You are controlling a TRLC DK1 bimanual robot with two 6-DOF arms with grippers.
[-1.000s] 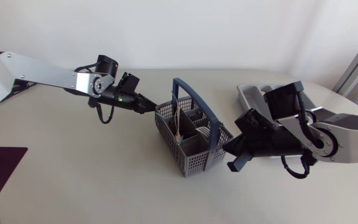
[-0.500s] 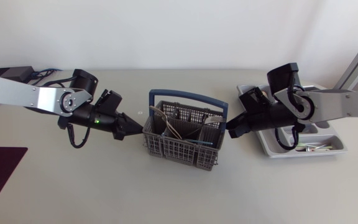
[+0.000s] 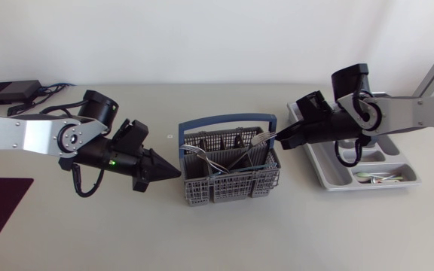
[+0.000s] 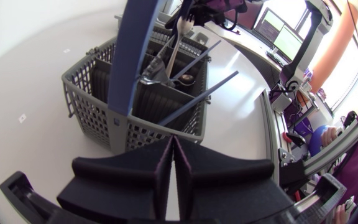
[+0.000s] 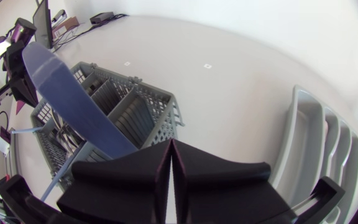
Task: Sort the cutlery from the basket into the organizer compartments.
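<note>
Cutlery [image 3: 215,160] is sitting in basket [image 3: 228,188], mid-table, with organizer [image 3: 337,181] lying near its right side. Both claws are showing pinched closed and empty. Left gripper [image 3: 173,173] is pointing at basket's left wall, right gripper [image 3: 281,141] is nosing fork [image 3: 261,138]. I reckon right needs opening before straddling that fork, with left bracing basket.

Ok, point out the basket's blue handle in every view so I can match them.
Head view: blue handle arches over the grey mesh basket, mid-table.
Left wrist view: blue handle rises as a broad band ahead of the left gripper.
Right wrist view: blue handle slants across the basket, ahead of the right gripper.
Shared landmark: the grey mesh basket beneath it.
</note>
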